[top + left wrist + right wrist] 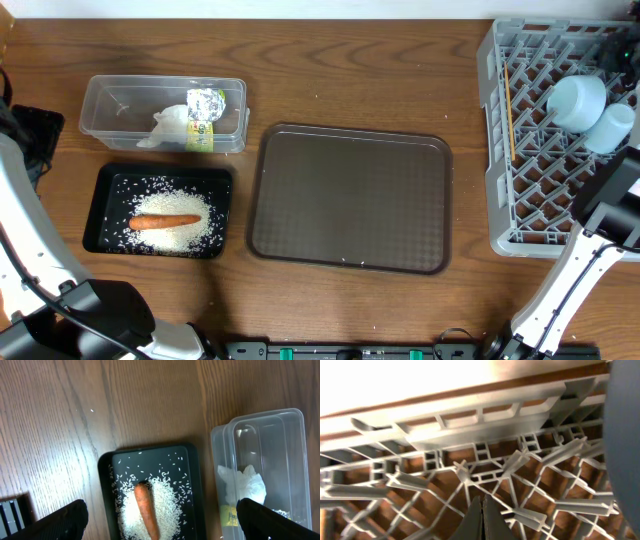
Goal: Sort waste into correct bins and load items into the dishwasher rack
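Two bins are showing: one clear container holding one crumpled wrapper and one foil packet, and one black tray holding one carrot plus loose rice grains, far too many to count. One brown tray is lying beside them, and one grey rack is carrying one light-blue bowl, one white cup and wooden chopsticks lying so close together that they are reading as a single stick from above. The same light-blue bowl is showing at the edge of the right wrist view, making two dishes in all.
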`<state>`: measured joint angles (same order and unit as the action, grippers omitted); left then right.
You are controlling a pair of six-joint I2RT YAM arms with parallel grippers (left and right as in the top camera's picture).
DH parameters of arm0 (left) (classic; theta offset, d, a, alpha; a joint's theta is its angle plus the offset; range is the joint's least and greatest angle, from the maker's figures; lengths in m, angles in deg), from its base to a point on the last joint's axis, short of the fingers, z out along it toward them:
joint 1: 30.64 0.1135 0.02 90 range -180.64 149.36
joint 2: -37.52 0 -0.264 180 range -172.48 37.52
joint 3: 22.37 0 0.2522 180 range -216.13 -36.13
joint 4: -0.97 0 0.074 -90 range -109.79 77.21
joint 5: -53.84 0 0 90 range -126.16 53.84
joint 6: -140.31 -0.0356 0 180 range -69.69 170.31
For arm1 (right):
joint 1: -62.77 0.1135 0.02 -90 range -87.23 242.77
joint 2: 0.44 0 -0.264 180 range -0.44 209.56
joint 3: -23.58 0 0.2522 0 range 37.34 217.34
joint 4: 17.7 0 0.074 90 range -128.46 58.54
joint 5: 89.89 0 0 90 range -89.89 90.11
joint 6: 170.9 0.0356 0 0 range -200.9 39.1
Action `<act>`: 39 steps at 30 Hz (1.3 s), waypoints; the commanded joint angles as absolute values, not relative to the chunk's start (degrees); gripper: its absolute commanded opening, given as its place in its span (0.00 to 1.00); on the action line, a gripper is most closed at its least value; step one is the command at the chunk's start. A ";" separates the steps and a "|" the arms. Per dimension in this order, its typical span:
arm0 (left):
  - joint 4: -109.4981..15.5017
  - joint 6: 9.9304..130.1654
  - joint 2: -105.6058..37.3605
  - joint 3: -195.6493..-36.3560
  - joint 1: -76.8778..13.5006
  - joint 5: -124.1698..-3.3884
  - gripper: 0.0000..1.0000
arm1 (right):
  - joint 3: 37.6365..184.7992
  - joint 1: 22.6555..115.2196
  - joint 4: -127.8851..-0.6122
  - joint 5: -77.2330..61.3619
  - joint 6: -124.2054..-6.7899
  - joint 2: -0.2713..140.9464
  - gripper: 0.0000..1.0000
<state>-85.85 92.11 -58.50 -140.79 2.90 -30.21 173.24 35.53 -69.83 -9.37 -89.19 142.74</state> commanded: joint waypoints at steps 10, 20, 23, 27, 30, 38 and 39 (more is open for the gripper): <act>-85.89 92.42 -58.66 -140.96 3.10 -30.14 0.98 | 174.22 31.92 -66.88 -10.94 -86.70 137.06 0.57; -85.89 92.42 -58.66 -140.96 3.10 -30.14 0.98 | 174.11 28.45 -69.53 -8.86 -93.67 138.67 0.66; -85.89 92.42 -58.66 -140.96 3.10 -30.14 0.98 | 174.09 28.23 -70.64 -8.51 -95.00 139.42 0.68; -85.89 92.42 -58.66 -140.96 3.10 -30.14 0.98 | 174.09 28.23 -71.54 -6.24 -95.44 140.36 0.67; -85.89 92.42 -58.66 -140.96 3.10 -30.14 0.98 | 174.09 28.23 -72.24 -6.09 -96.23 140.73 0.66; -85.89 92.42 -58.66 -140.94 3.10 -30.14 0.98 | 174.07 28.27 -76.54 -1.59 -102.87 141.80 0.63; -85.89 92.42 -58.66 -140.96 3.10 -30.14 0.98 | 174.07 28.23 -76.78 -1.00 -102.87 142.04 0.63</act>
<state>-85.85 92.11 -58.50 -140.79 2.90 -30.21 173.26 28.23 -76.13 -4.62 -99.75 139.81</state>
